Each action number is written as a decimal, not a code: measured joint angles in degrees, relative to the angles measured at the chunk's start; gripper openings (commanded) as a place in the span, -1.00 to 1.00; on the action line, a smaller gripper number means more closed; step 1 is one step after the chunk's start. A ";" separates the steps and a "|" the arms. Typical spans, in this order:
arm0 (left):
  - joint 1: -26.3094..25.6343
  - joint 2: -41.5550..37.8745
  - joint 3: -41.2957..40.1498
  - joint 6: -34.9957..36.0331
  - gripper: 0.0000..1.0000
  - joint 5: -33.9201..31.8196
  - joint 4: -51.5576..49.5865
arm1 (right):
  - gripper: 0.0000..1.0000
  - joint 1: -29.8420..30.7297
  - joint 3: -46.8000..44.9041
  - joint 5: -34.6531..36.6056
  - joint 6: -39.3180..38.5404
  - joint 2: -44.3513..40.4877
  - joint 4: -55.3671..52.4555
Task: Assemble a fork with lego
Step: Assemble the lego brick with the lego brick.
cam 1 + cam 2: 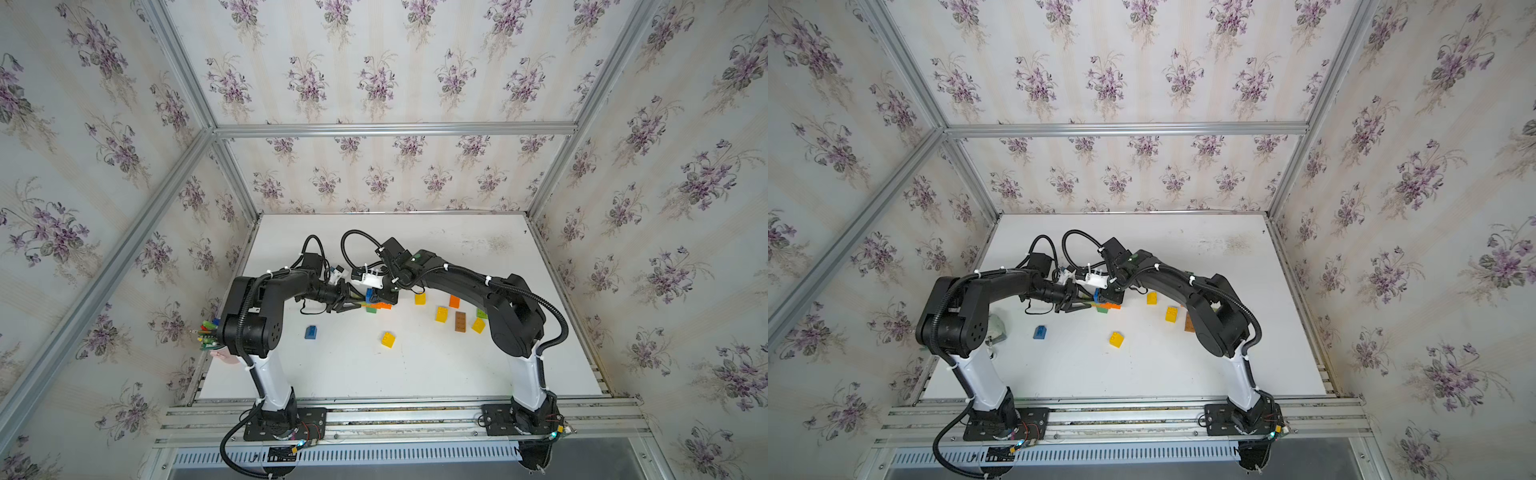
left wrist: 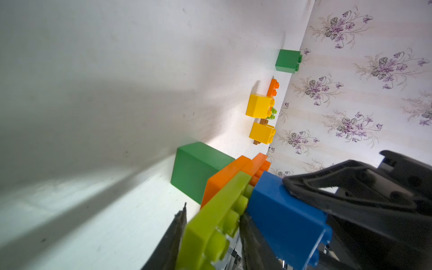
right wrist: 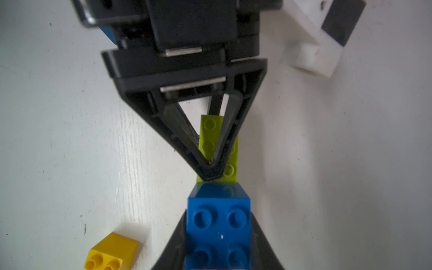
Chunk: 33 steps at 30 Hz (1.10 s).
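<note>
My left gripper [image 2: 212,223] is shut on a lime oblong lego brick [image 2: 217,210], gripped by its long sides. That lime brick joins an orange brick [image 2: 224,180] and a dark green brick [image 2: 196,170] resting on the table. My right gripper [image 3: 218,225] is shut on a blue square brick [image 3: 218,224], held against the studs at the lime brick's [image 3: 208,131] end, just past the left gripper's [image 3: 209,171] tips. In both top views the two grippers meet mid-table over this cluster [image 1: 376,306] [image 1: 1106,306].
Loose bricks lie on the white table: blue [image 1: 311,332], yellow [image 1: 388,339], and to the right yellow [image 1: 420,298], orange [image 1: 454,301], yellow [image 1: 441,314], brown [image 1: 460,321], yellow [image 1: 478,325], green [image 1: 481,313]. Coloured pens [image 1: 208,332] stand at the left edge.
</note>
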 measured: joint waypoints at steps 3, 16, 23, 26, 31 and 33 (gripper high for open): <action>0.00 0.00 -0.04 0.00 -0.23 0.00 0.04 | -0.72 0.02 -0.02 0.33 0.02 -0.15 0.00; 0.00 0.00 -0.24 -0.02 -0.22 0.15 0.24 | -0.72 0.33 0.09 0.52 -0.04 -0.26 -1.86; 0.00 -0.11 -0.63 -0.07 -0.22 0.31 0.70 | -0.73 0.39 3.72 0.92 0.24 2.34 -3.61; 0.15 -0.11 -0.85 -0.20 -0.22 0.50 1.18 | -0.73 0.39 5.03 1.03 0.26 3.23 -4.63; 0.20 -0.11 -1.05 -0.22 -0.19 0.59 1.62 | -0.73 0.44 5.20 1.53 0.31 4.33 -5.88; 0.22 -0.11 -1.05 -0.26 -0.16 0.48 1.60 | -0.74 0.48 4.85 1.70 0.42 4.46 -5.66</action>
